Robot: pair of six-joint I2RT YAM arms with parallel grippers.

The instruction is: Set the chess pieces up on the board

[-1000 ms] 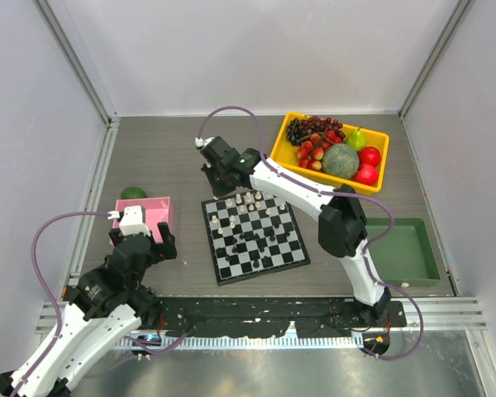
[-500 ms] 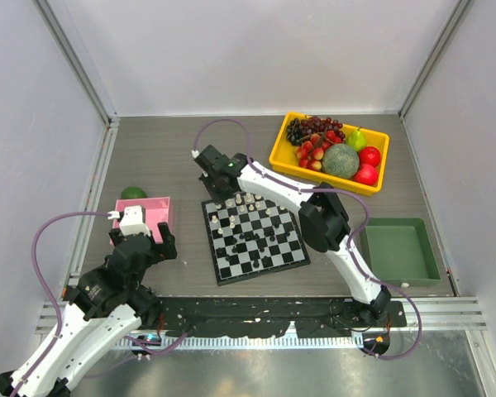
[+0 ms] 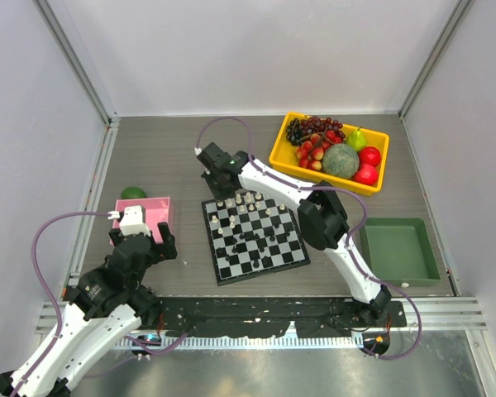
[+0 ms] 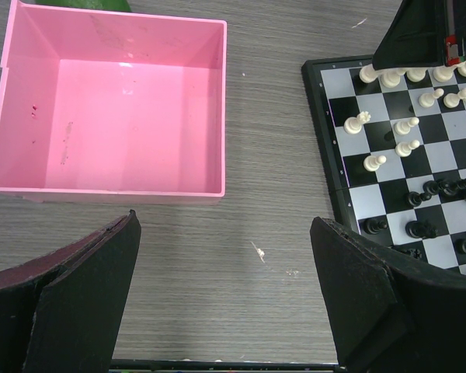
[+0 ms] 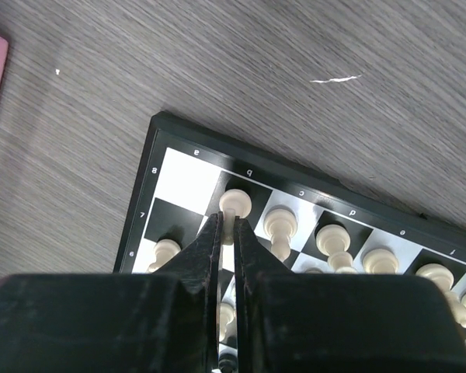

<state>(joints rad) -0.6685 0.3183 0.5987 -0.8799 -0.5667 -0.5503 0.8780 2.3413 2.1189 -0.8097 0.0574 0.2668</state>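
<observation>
Near the far left corner of the board (image 3: 289, 245), my right claw (image 5: 227, 223) pinches a white chess piece (image 5: 235, 203) standing on a dark back-row square. My left claw (image 4: 225, 233) hangs spread near the pink tray (image 4: 109, 189).

The board (image 3: 285, 240) is being crowded by chess pieces (image 3: 248, 201) (white ones rowed tightly); table (image 3: 161, 157) beyond is being left open.

Your board (image 3: 212, 241): small black-and-white checked square, dark border, flat on counter | white chess pieces (image 4: 406, 126): upright, crowding far rows | black chess pieces (image 4: 449, 187): scattered over middle and near squares | white piece (image 5: 234, 203): upright, far-row dark square, pinched in right claw (image 5: 227, 224)
</observation>
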